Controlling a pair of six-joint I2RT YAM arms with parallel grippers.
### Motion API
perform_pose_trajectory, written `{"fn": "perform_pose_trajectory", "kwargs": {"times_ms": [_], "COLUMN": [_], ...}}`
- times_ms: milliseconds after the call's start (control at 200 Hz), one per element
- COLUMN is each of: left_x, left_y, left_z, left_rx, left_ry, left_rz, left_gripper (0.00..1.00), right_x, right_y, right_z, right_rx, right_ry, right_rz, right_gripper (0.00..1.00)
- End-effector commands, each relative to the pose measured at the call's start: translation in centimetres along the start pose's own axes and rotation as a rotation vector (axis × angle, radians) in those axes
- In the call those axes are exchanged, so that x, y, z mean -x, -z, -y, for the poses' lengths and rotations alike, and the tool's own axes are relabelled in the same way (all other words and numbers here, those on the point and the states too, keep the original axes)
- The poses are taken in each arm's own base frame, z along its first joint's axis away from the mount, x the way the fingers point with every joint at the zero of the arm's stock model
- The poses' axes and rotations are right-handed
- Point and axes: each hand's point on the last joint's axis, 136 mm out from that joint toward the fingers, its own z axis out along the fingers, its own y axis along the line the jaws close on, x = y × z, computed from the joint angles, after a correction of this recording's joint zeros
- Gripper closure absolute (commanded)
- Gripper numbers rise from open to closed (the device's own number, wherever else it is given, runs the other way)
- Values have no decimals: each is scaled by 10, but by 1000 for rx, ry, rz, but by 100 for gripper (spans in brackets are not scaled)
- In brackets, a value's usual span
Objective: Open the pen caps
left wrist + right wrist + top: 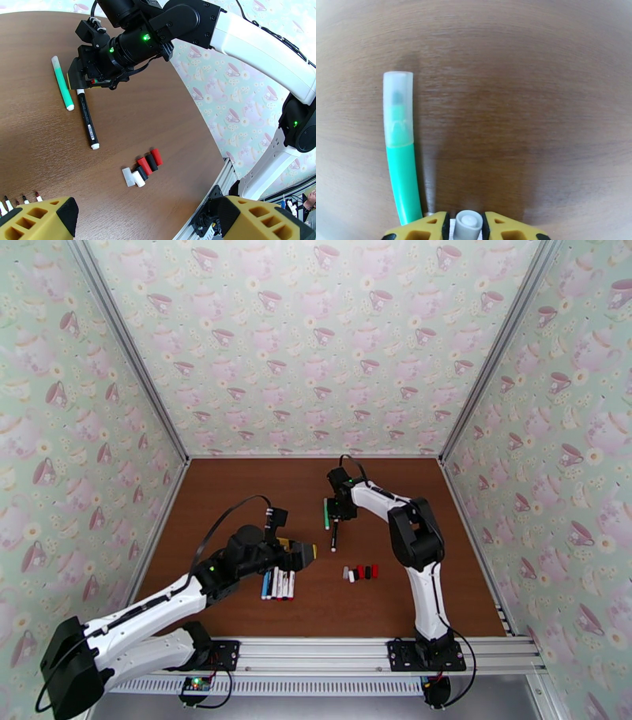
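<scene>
Right jaws around cap point(468, 223), marker point(399, 158) beside

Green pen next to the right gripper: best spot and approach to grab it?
Grip the green barrel mid-length, from straight above, pinching across its width: it lies flat on the table, and the translucent cap at its far end stays free for pulling.

arm pose check

right arm point(415, 536) stands up from the rail point(316, 650), elbow high, forearm reaching away from it and leftward. right gripper point(469, 225) points down, pads snug on a pen cap point(468, 220). left arm point(150, 611) folds back past the rail, forearm angled forward. left gripper point(304, 554) jaws wide apart.
</scene>
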Motion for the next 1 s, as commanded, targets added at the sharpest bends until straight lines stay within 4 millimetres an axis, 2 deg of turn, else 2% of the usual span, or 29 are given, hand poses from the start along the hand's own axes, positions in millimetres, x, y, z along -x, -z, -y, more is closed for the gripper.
{"fn": "perform_pose_trajectory", "kwargs": {"times_ms": [0,90,381,541,706,871,997], "left_x": [-6,-6,-8,-12,-13,-15,-16], "left_y": [1,0,-5,-10,-15,-25,-37], "left_z": [-4,-7,-4,-10,-6,-5,5], "left_rx": [7,20,-4,12,-12,-15,-86], "left_ry": [-5,4,11,41,66,61,89], "left_rz": [-2,-3,-9,-22,-33,-49,-61], "left_gripper": [0,0,0,0,0,0,0], "right_x": [-2,-2,8,13,11,-4,-17], "right_y": [-9,-6,22,58,106,146,173], "right_z": [1,0,-10,-14,-14,-22,-35], "right_rx": [-29,-25,14,68,129,229,328], "right_ry": [14,3,-33,-68,-101,-131,-141], "right_rz": [-13,-7,69,153,256,327,376], "right_gripper": [72,75,81,82,82,82,82]}}
